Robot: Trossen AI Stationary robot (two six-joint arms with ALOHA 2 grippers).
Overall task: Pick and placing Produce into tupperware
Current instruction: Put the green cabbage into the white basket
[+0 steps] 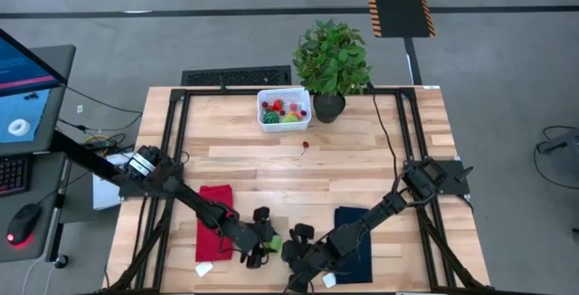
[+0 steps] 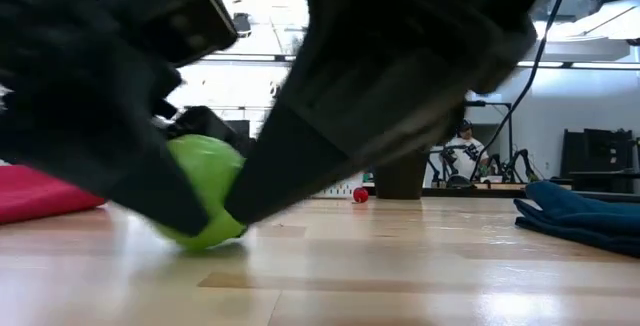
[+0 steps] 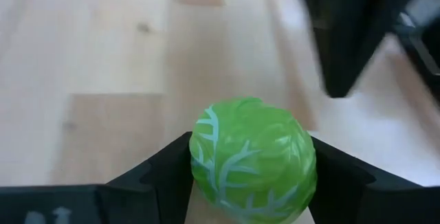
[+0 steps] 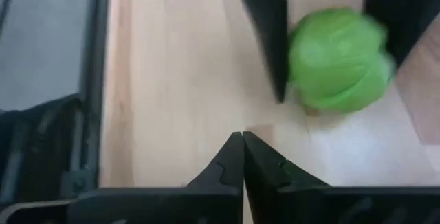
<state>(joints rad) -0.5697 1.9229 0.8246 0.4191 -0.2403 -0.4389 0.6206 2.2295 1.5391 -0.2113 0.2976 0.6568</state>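
Observation:
A light-green toy cabbage ball (image 3: 253,159) (image 1: 271,241) sits near the table's near edge, between the red and blue cloths. My left gripper (image 3: 251,148) is shut around it (image 1: 262,239). My right gripper (image 4: 242,145) is shut and empty, and it hovers just right of the ball (image 1: 297,241). The white mesh basket (image 1: 283,108) stands at the far edge beside the potted plant and holds several red, green and pink toy pieces. One small red piece (image 1: 306,144) lies on the wood in front of the basket. My left gripper pinches the cabbage ball between its two fingers, one on each side (image 3: 196,162) of its round body. The fingers (image 2: 150,181) slant down from the table's left. The ball's underside (image 2: 200,238) rests on the table.
A red cloth (image 1: 214,223) lies left of the grippers and a dark blue cloth (image 1: 355,233) to their right, each with a small white object at its near end. The leafy plant (image 1: 331,58) stands right of the basket. Bare wood lies between the grippers and the basket.

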